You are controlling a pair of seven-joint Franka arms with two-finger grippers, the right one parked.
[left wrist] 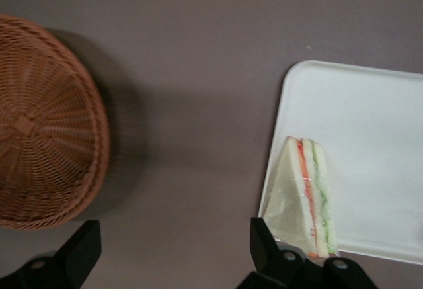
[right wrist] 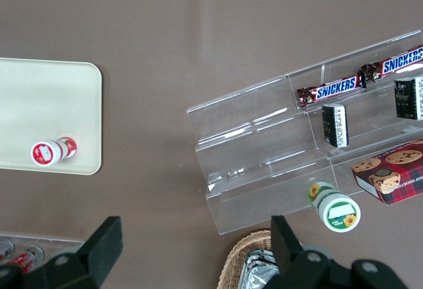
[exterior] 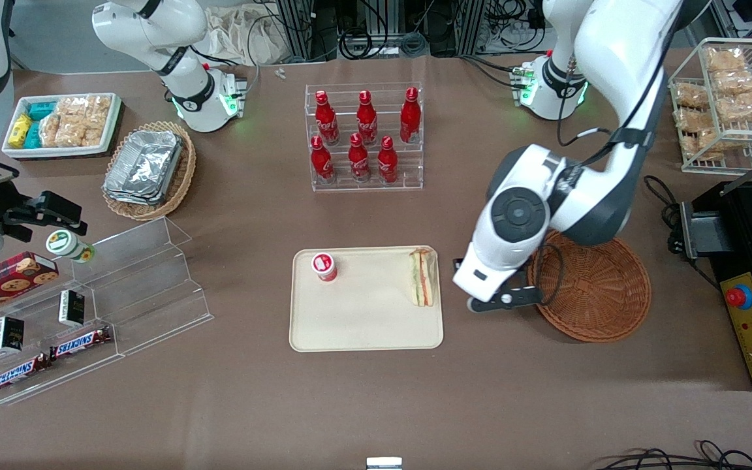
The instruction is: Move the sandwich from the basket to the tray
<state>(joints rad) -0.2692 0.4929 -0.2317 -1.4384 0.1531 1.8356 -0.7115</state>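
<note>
1. You have the sandwich lying on the tray, at the tray's edge toward the working arm's end of the desk. In the front view it sits just right of the frame's centre.
2. In the left wrist view the sandwich rests inside the tray's rim, with its orange and green filling layers facing the tray's middle.
3. Your jaws hang above bare desk between the tray and the basket, right of centre in the front view. They are spread wide and hold nothing; the wrist view shows one dark fingertip near the basket and the other close to the sandwich.
4. The basket is empty and sits toward the working arm's end of the desk, partly covered by the arm in the front view.
5. A small red-and-white cup also stands on the tray, near its corner toward the parked arm's end and farther from the front camera.
6. A clear rack of red bottles stands farther from the front camera than the tray, in the upper middle of the frame.
</note>
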